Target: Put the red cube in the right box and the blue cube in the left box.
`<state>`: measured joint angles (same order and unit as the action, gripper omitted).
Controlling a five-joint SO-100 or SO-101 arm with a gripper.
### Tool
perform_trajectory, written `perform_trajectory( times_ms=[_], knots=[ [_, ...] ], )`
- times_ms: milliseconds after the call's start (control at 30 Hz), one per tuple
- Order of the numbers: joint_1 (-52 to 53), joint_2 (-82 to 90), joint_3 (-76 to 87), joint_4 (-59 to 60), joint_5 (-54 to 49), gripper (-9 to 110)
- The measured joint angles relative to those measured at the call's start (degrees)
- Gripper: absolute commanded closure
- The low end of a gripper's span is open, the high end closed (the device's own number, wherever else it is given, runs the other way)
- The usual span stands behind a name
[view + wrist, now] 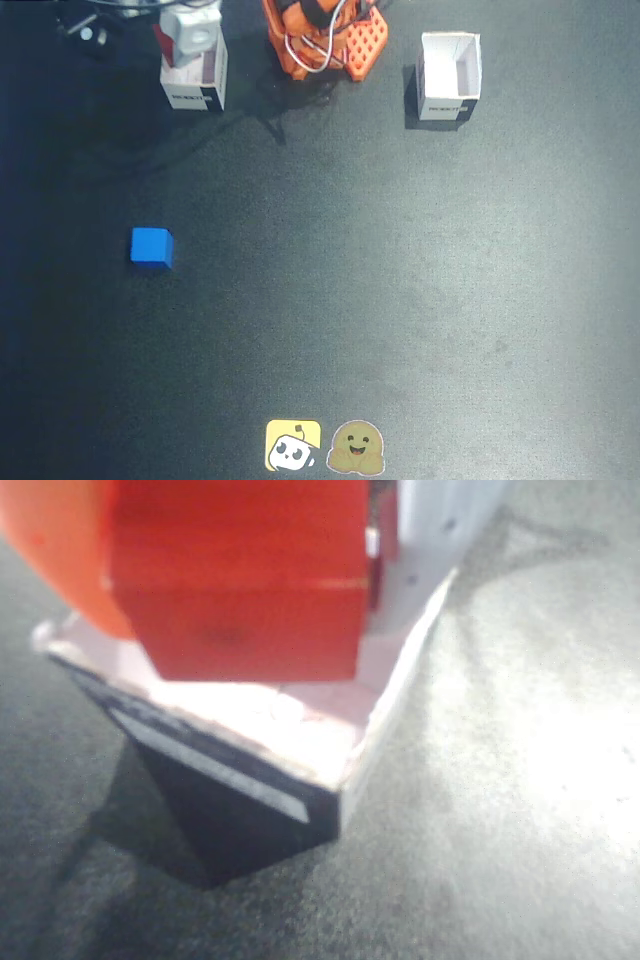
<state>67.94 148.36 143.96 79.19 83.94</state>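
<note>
In the wrist view the gripper [250, 590] clamps the red cube [240, 590] and holds it over the open top of a white box [330, 735] with a dark front panel. In the fixed view this box [195, 85] stands at the upper left, the gripper [190, 30] above it — a second white box [448, 75] sits empty at the upper right. The blue cube [151, 247] lies alone on the dark table [400, 300], well apart from both boxes.

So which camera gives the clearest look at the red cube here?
The wrist view: the red cube fills the upper left of the picture, hanging right over the open top of a white box, though it is blurred. In the fixed view only a red sliver shows above the left-hand box, mostly hidden by the arm.
</note>
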Motion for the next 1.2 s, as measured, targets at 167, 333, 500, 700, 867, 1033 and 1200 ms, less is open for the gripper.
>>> perform_trajectory(
  times_ms=[167, 333, 500, 700, 867, 1033, 1200],
  knots=[
    [0.0, 0.97, 0.09, 0.18, 0.97, 88],
    [0.44, 1.58, 1.05, 0.0, 0.97, 81],
    [0.26, 4.04, 1.76, -0.53, 0.44, 83],
    [0.26, 4.13, 1.76, -1.49, -2.29, 100],
    [-4.48, 4.13, 2.37, -3.78, -4.48, 101],
    [-13.1, 5.27, 2.37, -4.92, -3.96, 101],
    [-25.22, 12.57, 3.78, -3.43, -3.6, 101]
  ],
)
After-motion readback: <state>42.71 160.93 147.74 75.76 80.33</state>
